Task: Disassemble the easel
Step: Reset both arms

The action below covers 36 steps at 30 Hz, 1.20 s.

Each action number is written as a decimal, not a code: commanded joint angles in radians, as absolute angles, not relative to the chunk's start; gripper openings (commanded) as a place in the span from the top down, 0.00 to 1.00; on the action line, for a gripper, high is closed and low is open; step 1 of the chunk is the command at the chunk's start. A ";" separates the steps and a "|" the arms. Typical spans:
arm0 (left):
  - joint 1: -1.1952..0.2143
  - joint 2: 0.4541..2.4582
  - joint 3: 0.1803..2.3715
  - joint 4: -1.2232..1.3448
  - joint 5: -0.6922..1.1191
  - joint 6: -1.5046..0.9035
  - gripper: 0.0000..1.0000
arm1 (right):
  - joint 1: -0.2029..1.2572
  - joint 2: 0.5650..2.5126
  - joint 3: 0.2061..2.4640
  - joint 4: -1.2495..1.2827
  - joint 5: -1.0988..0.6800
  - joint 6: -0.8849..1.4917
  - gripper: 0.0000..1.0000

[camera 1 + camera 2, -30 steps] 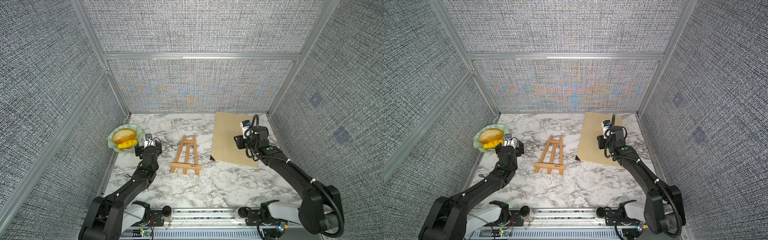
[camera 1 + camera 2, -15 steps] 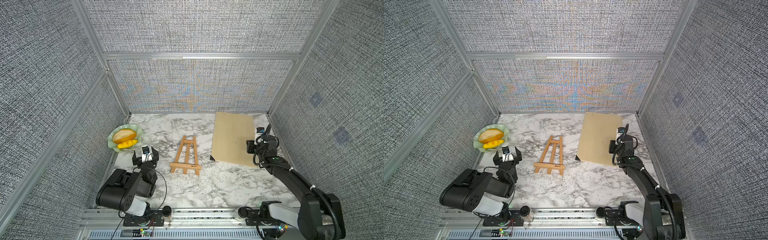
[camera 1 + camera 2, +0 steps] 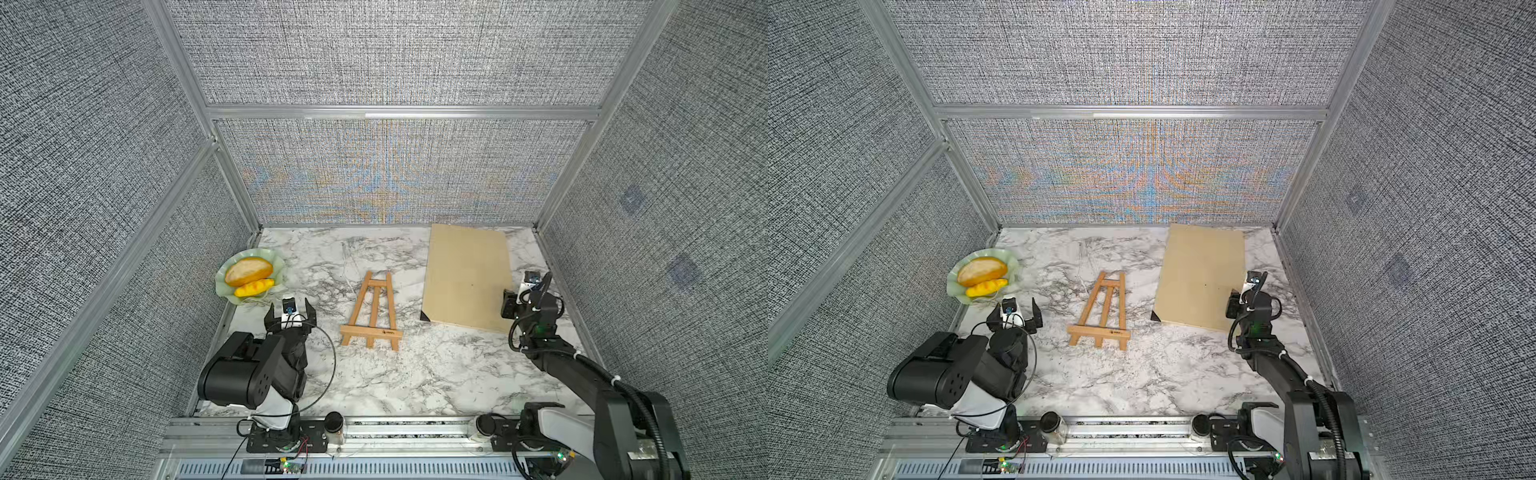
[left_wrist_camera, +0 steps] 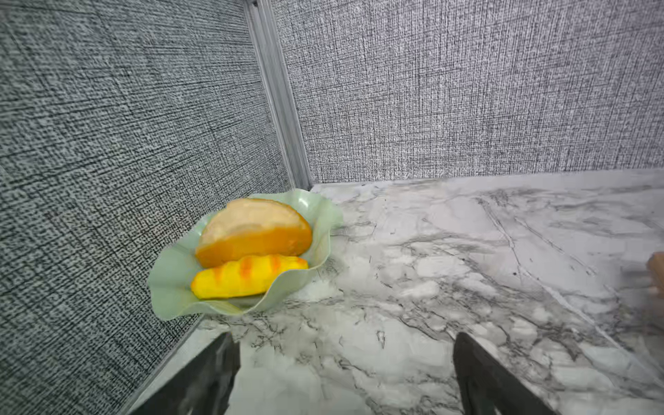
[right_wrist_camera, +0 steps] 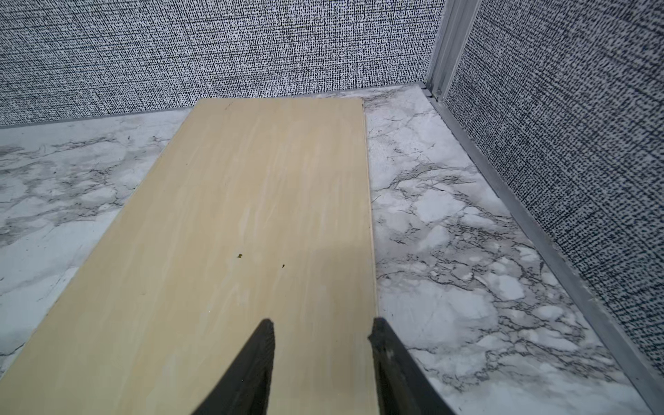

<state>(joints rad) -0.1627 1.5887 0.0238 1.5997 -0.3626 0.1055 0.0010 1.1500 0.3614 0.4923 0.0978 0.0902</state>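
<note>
Marble-pattern tabletop (image 3: 415,374) inside a grey fabric-walled cell with aluminium frame.

Left gripper (image 3: 289,307): jaws spread wide, nothing between them but bare marble in the wrist view (image 4: 341,359). It sits left of the easel (image 3: 370,332), apart from it, no contact.

Right gripper (image 5: 322,323): jaws partly apart, clear gap, nothing gripped. Fingertips hover over the pale board (image 5: 251,215) near its edge. In both top views it is well right of the easel (image 3: 1098,332), at the board's near right corner.

Easel is mid-table, in one piece: two slanted legs, top crossbar, centre leg, wide ledge with a small dark logo facing the arm bases. Can't tell from above whether it stands or lies flat. Neither arm touches it.

Board (image 3: 465,278) lies flat to the easel's right, separated by marble, with a black corner (image 3: 426,326) on the side nearest the easel.

Green wavy plate (image 3: 249,251) sits left of the easel and further back, against the side wall, holding a bread roll (image 4: 251,230) and a yellow striped piece (image 4: 248,276).
</note>
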 commanded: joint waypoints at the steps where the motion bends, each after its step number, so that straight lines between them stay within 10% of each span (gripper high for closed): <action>1: -0.161 1.582 0.047 1.651 -0.323 0.096 0.06 | -0.006 1.169 0.321 0.661 0.092 0.091 0.53; 13: -0.159 1.583 0.052 1.649 -0.322 0.097 0.04 | -0.057 1.393 0.229 1.069 0.076 0.066 0.53; 36: -0.143 1.566 0.086 1.565 -0.303 0.080 0.02 | -0.095 1.543 0.297 1.075 -0.040 0.071 0.53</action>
